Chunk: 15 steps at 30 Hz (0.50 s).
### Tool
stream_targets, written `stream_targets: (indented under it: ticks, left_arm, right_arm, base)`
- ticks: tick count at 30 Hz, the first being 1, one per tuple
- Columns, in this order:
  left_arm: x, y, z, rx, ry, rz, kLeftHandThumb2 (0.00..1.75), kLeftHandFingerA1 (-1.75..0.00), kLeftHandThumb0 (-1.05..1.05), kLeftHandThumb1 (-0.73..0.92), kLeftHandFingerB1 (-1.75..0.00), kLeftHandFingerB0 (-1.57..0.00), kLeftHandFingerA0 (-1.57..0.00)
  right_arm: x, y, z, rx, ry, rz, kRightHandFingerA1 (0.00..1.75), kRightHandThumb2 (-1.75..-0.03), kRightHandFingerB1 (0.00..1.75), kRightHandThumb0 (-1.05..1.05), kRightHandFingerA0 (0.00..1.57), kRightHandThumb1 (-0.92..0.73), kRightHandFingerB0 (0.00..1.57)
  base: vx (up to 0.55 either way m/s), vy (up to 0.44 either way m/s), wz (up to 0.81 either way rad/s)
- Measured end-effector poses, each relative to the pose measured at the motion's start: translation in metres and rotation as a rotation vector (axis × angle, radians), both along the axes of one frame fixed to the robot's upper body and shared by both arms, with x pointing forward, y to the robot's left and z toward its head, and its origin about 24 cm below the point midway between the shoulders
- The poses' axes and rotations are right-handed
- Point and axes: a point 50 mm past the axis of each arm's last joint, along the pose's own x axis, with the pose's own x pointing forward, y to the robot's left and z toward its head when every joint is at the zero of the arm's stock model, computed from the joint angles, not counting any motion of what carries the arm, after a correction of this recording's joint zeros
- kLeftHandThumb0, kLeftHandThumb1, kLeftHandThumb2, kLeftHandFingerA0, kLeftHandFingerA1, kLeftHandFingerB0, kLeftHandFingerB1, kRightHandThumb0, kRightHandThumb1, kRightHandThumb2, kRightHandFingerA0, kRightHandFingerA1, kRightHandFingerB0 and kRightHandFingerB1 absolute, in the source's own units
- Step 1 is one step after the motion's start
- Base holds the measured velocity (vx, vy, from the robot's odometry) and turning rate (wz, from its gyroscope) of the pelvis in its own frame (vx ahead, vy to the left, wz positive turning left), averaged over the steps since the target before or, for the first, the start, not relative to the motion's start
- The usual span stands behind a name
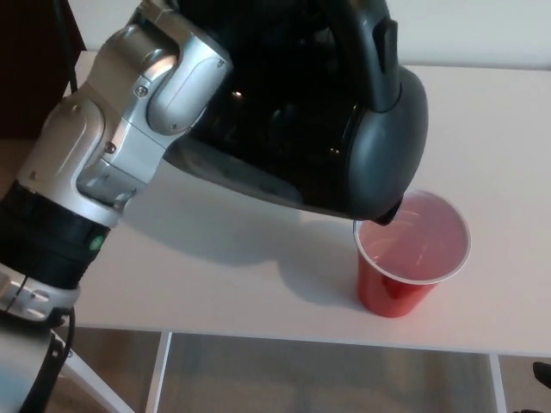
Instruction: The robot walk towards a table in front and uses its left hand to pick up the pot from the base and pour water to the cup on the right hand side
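White table (499, 112) carries a red cup (405, 280) near its front edge, and the black pot (301, 112) is already lifted off its base and tipped, spout directly over the cup's left rim, so pickup is done and pouring remains. No stream of water is discernible; the base is out of frame. The left hand is hidden behind the pot, its grip unverifiable, though the pot is evidently carried by that arm (103, 163); the right hand does not show.

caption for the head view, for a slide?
Left arm tilts black pot, spout at red cup rim.
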Motion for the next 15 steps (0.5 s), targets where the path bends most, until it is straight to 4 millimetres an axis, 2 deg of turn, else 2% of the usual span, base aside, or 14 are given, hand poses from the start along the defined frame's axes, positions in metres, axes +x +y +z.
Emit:
stream_targets:
  ticks: [5,6,14,15]
  left_arm:
    - [0.003,0.002,0.002,0.033,-0.017,0.003,0.58,-1.75,-0.27,0.59,-1.75,-0.64,-0.88]
    - [0.003,0.001,0.003,0.037,-0.022,0.0,0.56,-1.75,-0.25,0.57,-1.75,-0.64,-0.93]
    - [0.003,-0.004,0.013,0.044,-0.054,-0.023,0.58,-1.75,-0.23,0.57,-1.75,-0.65,-0.89]
    - [0.003,-0.005,0.015,0.045,-0.061,-0.027,0.57,-1.75,-0.23,0.56,-1.75,-0.66,-0.93]
  right_arm:
    - [0.0,0.0,0.0,-0.001,0.0,0.001,0.53,-0.82,0.44,-0.63,0.27,-0.5,0.14]
    - [0.0,0.0,0.0,-0.001,0.0,0.001,0.53,-0.82,0.44,-0.64,0.28,-0.5,0.14]
    - [0.0,-0.001,0.0,-0.004,0.002,0.003,0.53,-0.83,0.43,-0.65,0.29,-0.51,0.14]
    - [0.0,-0.001,0.0,-0.006,0.003,0.005,0.53,-0.83,0.43,-0.66,0.28,-0.51,0.14]
  base:
    - [0.0,0.0,0.0]
    - [0.0,0.0,0.0]
    - [0.0,0.0,0.0]
    - [0.0,0.0,0.0]
